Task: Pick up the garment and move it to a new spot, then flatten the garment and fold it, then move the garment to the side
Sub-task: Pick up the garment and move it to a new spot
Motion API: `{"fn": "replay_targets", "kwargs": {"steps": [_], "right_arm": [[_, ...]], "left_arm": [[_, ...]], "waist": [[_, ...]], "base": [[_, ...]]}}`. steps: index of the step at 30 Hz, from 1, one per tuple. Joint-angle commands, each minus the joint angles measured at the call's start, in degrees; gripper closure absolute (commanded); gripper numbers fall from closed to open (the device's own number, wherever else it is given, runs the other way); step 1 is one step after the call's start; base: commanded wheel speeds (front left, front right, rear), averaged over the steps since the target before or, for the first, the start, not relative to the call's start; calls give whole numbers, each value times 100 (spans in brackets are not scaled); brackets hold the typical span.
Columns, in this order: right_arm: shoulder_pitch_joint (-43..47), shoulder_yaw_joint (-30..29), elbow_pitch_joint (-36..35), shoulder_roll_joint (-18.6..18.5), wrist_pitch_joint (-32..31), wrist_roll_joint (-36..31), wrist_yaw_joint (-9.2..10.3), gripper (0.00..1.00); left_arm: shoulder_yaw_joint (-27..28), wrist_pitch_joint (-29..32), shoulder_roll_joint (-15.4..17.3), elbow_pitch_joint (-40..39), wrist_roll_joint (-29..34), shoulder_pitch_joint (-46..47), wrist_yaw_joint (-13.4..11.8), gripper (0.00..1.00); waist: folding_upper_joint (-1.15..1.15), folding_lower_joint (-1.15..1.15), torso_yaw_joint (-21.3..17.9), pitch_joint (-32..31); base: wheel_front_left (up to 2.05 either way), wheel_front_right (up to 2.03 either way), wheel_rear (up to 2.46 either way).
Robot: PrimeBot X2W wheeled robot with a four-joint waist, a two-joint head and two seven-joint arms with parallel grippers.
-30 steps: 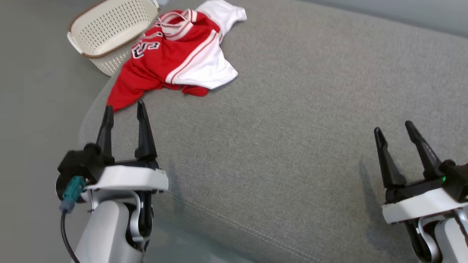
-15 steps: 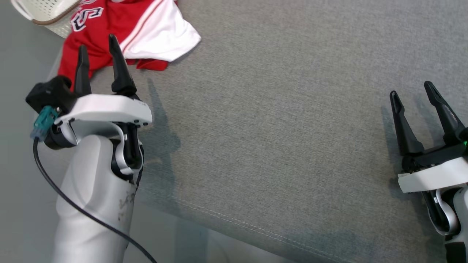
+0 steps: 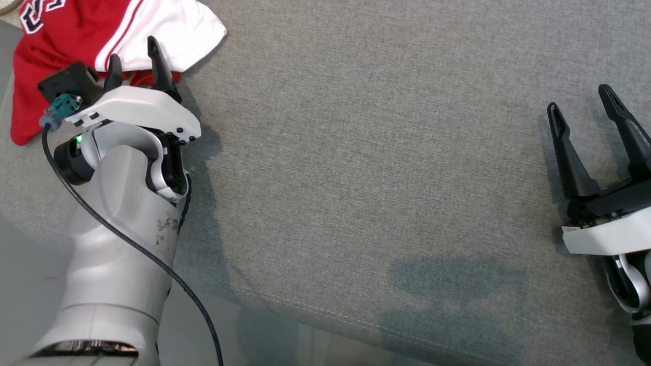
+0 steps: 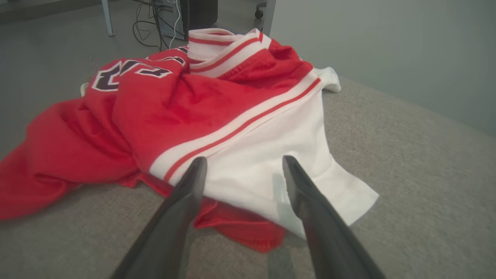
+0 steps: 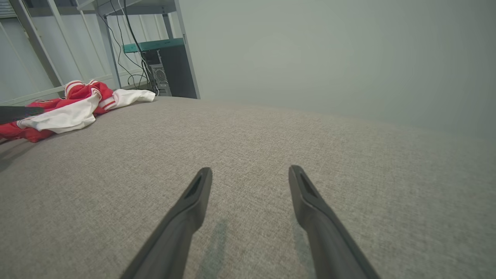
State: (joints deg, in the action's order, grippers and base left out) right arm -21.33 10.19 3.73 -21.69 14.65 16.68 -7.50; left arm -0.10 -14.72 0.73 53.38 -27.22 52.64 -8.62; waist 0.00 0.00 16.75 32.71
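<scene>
Garment: soft, crumpled garment (image 3: 127, 30), red and white with stripes, on the far left corner of the grey woven cushion (image 3: 356, 152).
Left claw: left gripper (image 3: 133, 50) has fingers apart, with its tips over the white part.
Right claw: right gripper (image 3: 579, 97) has fingers apart, well away over bare cushion.
Behind: a dark computer box (image 5: 170, 73).
Change: the left claw is closer to the garment than before.

the garment (image 3: 51, 35) is a red jersey with white side panels, red-and-white striped trim and dark, white-edged numerals. it lies crumpled and bunched, not flat, at the far left corner of the grey cushion (image 3: 356, 152). a white panel with a hemmed edge spreads toward the middle, and red folds reach the cushion's left edge.
</scene>
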Motion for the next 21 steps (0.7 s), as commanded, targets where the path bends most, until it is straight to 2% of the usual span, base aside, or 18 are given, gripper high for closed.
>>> {"fn": "replay_targets", "kwargs": {"steps": [1, 7, 13, 14, 15, 16, 21], "right_arm": [[78, 134, -88, -76, 4, 4, 1, 0], [-21, 243, -122, -80, -17, 48, 1, 0], [-85, 347, -127, -46, -10, 117, 1, 0], [-93, 360, -126, -46, -8, 127, 1, 0], [-102, 369, -125, -46, -7, 136, 1, 0], [-109, 373, -122, -44, -5, 144, 1, 0], [-125, 368, -92, 0, 7, 163, 1, 0]], "left_arm": [[144, -28, 290, 40, 53, 166, 41, 0], [94, 7, 389, 1028, 28, 624, 227, 0], [58, 14, 506, 1597, 0, 877, 379, 0], [50, 11, 525, 1646, 2, 902, 392, 4], [38, 9, 540, 1688, 6, 922, 418, 61], [26, 5, 555, 1719, 10, 939, 442, 100], [-16, -23, 651, 1516, 137, 969, 392, 100]], "waist": [[0, 0, -37, 37], [0, 0, -155, 94], [0, 0, -317, 111], [0, 0, -337, 115], [0, 0, -356, 119], [0, 0, -372, 121], [0, 0, -416, 77]], "base": [[0, 0, 0], [0, 0, 0], [0, 0, 0], [0, 0, 0], [0, 0, 0], [0, 0, 0], [0, 0, 0]]}}
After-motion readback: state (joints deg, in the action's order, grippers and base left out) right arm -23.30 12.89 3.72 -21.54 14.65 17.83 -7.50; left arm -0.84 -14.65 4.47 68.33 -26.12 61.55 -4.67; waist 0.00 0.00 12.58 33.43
